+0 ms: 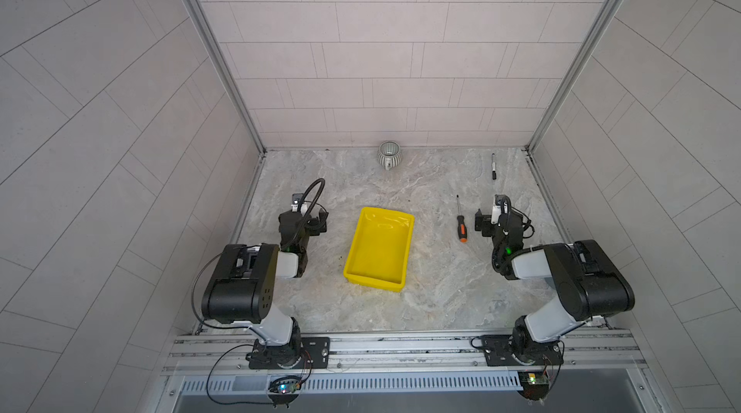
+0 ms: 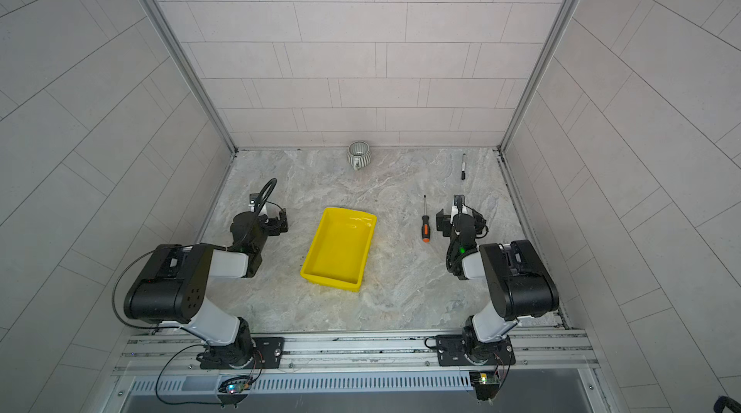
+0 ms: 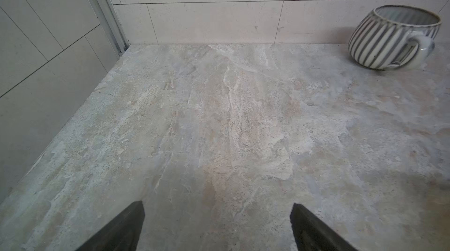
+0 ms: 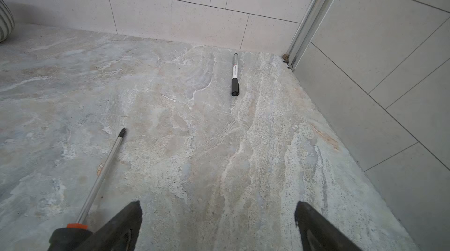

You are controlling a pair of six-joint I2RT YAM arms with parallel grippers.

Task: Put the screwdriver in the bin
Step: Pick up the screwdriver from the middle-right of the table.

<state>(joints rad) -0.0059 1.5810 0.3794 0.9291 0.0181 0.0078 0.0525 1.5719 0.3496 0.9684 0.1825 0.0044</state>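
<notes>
So, screwdriver (image 1: 461, 223) lies flat on the worktop (image 1: 433, 294), just beside the right hand (image 4: 218, 210) (tip toward the back wall (image 1: 401, 70)) | right hand spread wide, gripping nothing | left hand (image 3: 218, 210) wide too | bin (image 1: 377, 256) sits between the two hands, apart from the screwdriver

The bench (image 1: 441, 290) under me looks like veined grey stone, matt and faintly pitted. Mid-bench, the bin (image 1: 373, 283) is smooth yellow plastic with glossy highlights. The screwdriver (image 4: 101, 176) has a bright polished metal shaft and a matt black handle with an orange band. At the back edge, the cup (image 3: 379, 40) is ribbed glazed ceramic, shiny. The marker (image 4: 235, 76) near the back right corner is smooth black plastic with a white label. My right pads (image 4: 119, 225) look matt black and grainy.
</notes>
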